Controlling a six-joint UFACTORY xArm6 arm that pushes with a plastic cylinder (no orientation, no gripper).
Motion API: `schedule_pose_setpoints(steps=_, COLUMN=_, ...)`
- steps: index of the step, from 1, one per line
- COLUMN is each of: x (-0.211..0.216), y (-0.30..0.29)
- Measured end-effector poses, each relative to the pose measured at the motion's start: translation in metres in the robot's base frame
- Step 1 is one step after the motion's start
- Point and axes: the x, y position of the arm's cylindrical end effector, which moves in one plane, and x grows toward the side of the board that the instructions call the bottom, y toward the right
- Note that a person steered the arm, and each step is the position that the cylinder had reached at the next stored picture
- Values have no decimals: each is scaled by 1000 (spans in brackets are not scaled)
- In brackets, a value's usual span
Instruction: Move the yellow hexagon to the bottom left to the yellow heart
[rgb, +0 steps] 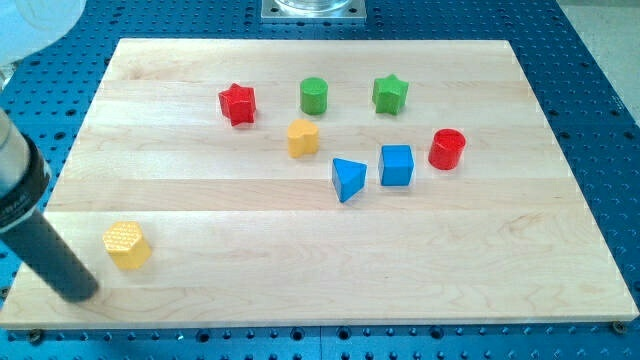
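The yellow hexagon (127, 245) lies near the board's bottom left corner. The yellow heart (303, 137) sits near the middle of the board, far up and to the right of the hexagon. My dark rod comes in from the view's left edge, and my tip (80, 293) rests on the board just below and to the left of the hexagon, a short gap away from it.
A red star (238, 103), green cylinder (314, 96) and green star (390, 94) stand along the top. A blue triangle (348, 179), blue cube (397, 165) and red cylinder (447, 149) lie right of the heart. The wooden board (450, 260) sits on a blue perforated table.
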Motion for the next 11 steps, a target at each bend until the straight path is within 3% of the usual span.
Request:
schedule_pose_setpoints(steps=2, x=-66, y=102)
schedule_pose_setpoints(steps=3, x=-109, y=87)
schedule_pose_setpoints(steps=5, x=-38, y=12)
schedule_pose_setpoints(steps=6, x=-68, y=-21)
schedule_pose_setpoints(steps=7, x=-121, y=-15)
schedule_pose_setpoints(steps=9, x=-128, y=61)
schedule_pose_setpoints(steps=11, x=-175, y=87)
